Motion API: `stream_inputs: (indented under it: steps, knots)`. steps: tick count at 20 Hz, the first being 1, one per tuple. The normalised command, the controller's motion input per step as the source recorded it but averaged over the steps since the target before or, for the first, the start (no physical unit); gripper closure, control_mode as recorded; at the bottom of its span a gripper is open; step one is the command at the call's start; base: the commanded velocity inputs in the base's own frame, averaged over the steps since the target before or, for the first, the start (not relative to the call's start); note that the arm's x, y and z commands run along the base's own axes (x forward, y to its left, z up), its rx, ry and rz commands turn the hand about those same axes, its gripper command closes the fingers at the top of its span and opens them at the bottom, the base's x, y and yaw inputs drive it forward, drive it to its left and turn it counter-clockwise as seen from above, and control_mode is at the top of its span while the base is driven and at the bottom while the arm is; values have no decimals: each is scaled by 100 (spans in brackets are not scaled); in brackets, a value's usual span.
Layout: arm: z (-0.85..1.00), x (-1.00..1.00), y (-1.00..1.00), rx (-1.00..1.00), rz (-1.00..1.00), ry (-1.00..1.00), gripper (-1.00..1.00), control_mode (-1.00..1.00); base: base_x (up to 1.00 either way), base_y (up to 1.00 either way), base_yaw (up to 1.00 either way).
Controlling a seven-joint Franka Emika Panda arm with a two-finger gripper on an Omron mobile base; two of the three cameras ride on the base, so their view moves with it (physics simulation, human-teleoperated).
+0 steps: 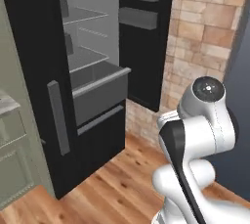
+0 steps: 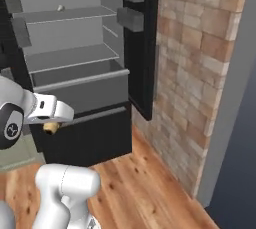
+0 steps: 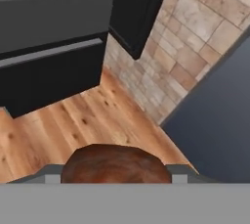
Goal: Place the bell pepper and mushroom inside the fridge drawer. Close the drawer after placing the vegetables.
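The gripper [image 3: 114, 176] pinches the mushroom [image 3: 115, 164] by its rounded brown cap, low in front of the pulled-out fridge drawer [image 2: 82, 90]. The mushroom is judged light, soft and easily bruised; a gentle grip across the cap suits it.

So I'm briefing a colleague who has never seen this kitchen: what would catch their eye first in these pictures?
Probably the black fridge standing open, its wide grey box drawer pulled out below the flat grey shelves. Next, the small mushroom with a brown cap gripped in the robot's hand, low in front of the fridge above the wooden floor. A tan brick wall runs along the right.
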Motion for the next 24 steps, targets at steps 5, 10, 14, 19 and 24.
stream_inputs:
  steps: [5,10,14,19,24]
  knots:
    - [0,0,0,0,0,0,100,100,51,-43,49]
    - [0,0,0,0,0,0,100,100,53,-44,47]
    - [0,0,0,0,0,0,100,100,64,-36,46]
    - [0,0,0,0,0,0,100,100,55,-45,42]
    - [0,0,0,0,0,0,100,100,44,-44,33]
